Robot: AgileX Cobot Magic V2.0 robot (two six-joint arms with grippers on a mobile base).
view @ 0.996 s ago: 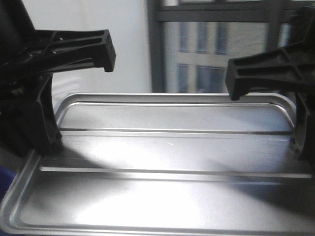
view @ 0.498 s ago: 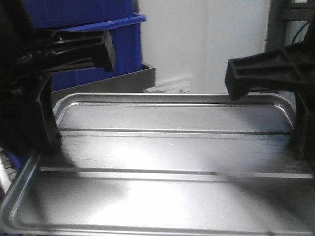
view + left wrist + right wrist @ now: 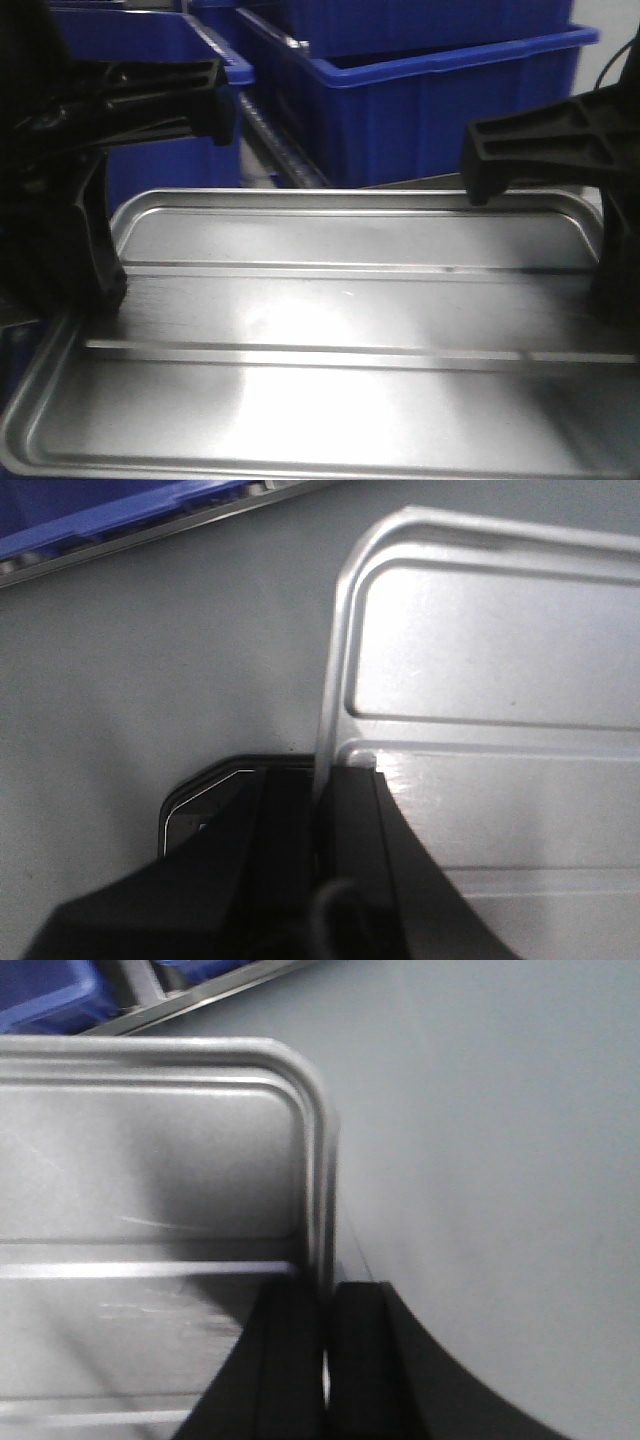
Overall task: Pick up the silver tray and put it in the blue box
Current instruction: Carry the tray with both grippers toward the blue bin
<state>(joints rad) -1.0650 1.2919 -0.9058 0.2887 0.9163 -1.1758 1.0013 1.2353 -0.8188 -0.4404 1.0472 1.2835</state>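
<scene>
Left wrist-mounted view: the jaws of the left gripper [image 3: 322, 795] are clamped on the raised rim of the silver tray [image 3: 500, 680]. One black finger sits outside the rim and the other inside on the recessed floor, just below a rounded corner. The right wrist-mounted view shows the same on the opposite short side, where the jaws of the right gripper [image 3: 327, 1310] pinch the rim beneath the tray's other rounded corner.

Seen from the exterior front-facing camera, the tray stretches level between the two black arms. Its two long ridges run across the frame and glare pools on the metal floor.

Beyond the far rim stands the blue box [image 3: 440, 110], open-topped, with a thick rim and ribbed walls. The tray is in front of it, not inside. A second blue crate [image 3: 150, 40] shows at upper left, with a metal rail [image 3: 285, 150] running between the two.

A plain grey surface [image 3: 150, 660] lies under the tray in both wrist views. Whether the tray touches it cannot be told.
</scene>
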